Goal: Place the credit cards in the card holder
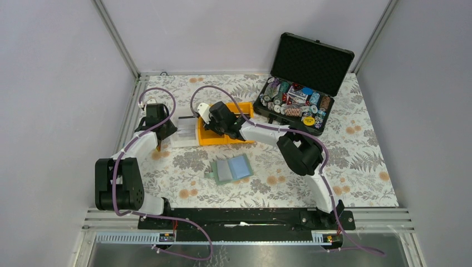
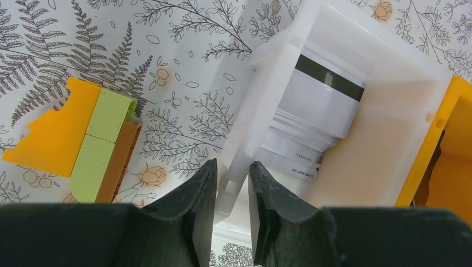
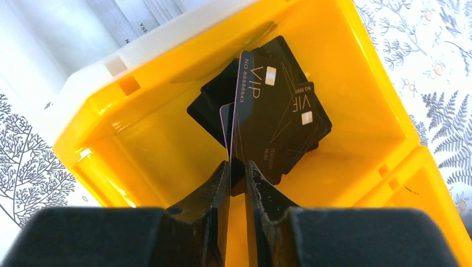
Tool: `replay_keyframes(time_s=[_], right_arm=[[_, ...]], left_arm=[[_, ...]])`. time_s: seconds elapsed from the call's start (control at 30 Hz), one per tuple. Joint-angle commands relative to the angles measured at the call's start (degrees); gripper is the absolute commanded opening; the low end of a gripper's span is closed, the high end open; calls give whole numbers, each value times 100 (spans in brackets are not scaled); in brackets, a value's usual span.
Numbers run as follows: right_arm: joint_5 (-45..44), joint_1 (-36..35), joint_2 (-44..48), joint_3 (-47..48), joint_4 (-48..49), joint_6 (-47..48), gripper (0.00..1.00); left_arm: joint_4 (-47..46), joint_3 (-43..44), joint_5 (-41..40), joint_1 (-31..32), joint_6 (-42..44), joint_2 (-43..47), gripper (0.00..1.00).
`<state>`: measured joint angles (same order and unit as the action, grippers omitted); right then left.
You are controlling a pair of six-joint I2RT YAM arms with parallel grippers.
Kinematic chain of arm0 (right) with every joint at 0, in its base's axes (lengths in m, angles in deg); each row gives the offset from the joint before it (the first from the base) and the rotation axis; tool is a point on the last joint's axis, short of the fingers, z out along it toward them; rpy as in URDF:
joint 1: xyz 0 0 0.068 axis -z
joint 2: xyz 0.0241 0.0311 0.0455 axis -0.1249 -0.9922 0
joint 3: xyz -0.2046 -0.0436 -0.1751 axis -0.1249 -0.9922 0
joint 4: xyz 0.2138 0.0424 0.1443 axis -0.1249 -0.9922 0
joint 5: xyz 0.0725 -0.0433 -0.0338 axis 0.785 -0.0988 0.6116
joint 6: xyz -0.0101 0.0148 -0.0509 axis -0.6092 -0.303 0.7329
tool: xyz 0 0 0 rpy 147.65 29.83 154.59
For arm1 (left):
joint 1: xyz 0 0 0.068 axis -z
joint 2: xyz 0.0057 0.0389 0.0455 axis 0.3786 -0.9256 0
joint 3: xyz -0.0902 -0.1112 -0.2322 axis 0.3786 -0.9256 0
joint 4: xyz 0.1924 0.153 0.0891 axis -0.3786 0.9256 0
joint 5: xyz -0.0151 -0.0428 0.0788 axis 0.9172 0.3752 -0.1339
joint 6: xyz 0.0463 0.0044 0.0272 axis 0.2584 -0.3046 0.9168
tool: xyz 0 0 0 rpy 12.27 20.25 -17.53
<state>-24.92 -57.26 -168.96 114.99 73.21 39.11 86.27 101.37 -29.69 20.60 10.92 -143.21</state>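
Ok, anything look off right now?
In the yellow bin the right gripper seems to pinch two cards together: a black VIP card and a pale-edged one behind. The left gripper clamps a wall of the white bin.

Bright, even light from overhead, with soft shadows under the arms on the desk (image 1: 356, 167). Top view sharp, edges slightly bent. In the wrist views the claw fingers (image 2: 189, 222) are dark and blurred, the white bin (image 2: 389, 111) is washed out, and there is a faint sheen on the black cards (image 3: 284, 122).
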Motion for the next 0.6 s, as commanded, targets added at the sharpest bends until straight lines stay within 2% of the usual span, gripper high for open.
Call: replay_keyframes(time_s=[0.0,0.07,0.1,0.13,0.4,0.57], right_arm=[[-494,47,271,-337,-252,-214,18],[-625,7,374,-459,-72,-219,15],[-723,-8,1192,-530,68,-235,14],[-861,-17,570,-604,254,-282,13],[-2096,-194,620,-945,1110,-665,6],[-3377,-389,451,-781,1254,-913,1]], left_arm=[[-144,270,-747,-151,10,21,14],[-140,265,-748,-150,3,45,14],[-140,261,-754,-151,1,53,14],[-145,261,-756,-151,5,66,14],[-149,243,-738,-150,-43,140,14],[-132,236,-727,-151,-81,200,14]])
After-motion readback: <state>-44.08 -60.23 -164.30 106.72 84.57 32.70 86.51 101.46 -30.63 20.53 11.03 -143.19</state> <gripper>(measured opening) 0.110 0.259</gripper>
